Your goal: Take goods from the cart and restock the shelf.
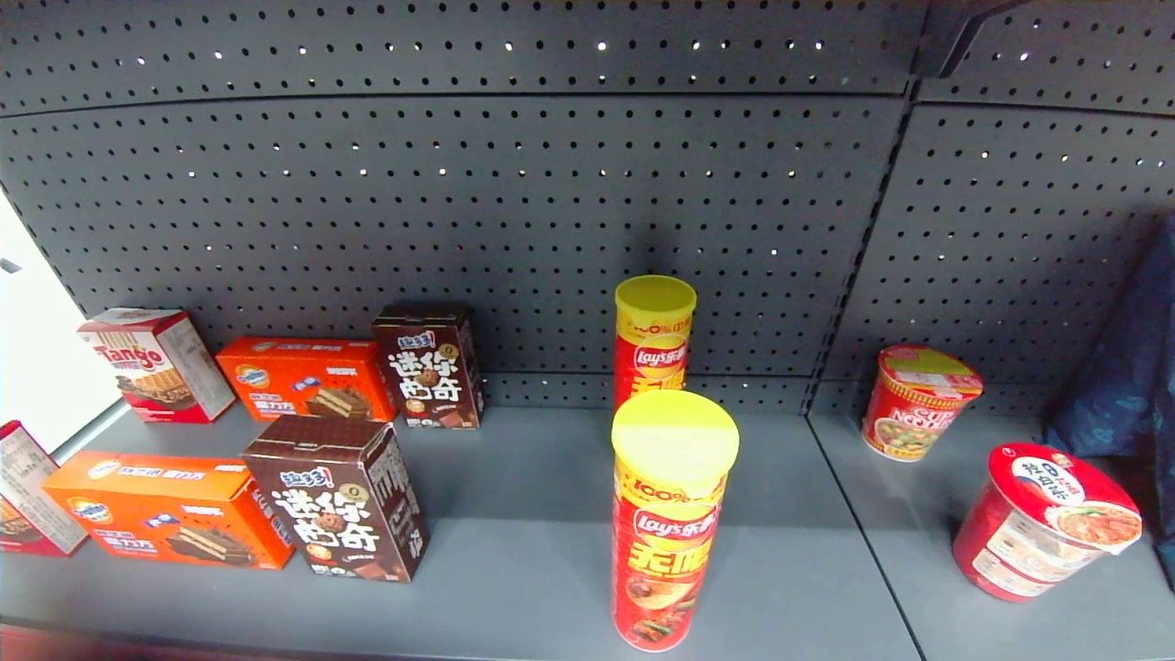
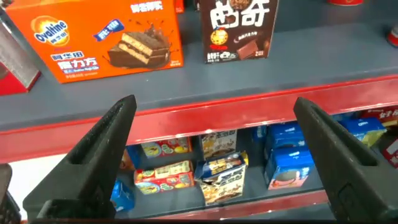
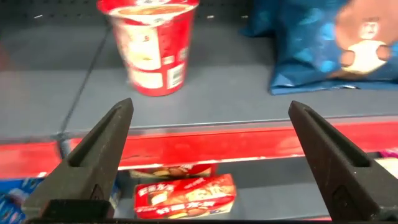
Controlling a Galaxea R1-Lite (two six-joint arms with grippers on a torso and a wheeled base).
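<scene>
Currently the left claw [image 2: 214,104] and right claw [image 3: 209,107] are hanging released and empty before the shelf [image 1: 514,477], risking toppling the tall chip can [image 1: 673,523] standing at six o'clock when reaching in.

The shelf [image 1: 532,551] and its holed back panel [image 1: 459,202] look like matt grey metal (smooth, painted), the orange box [image 1: 170,509] glossy card, the can lid [image 1: 675,436] smooth plastic.
</scene>
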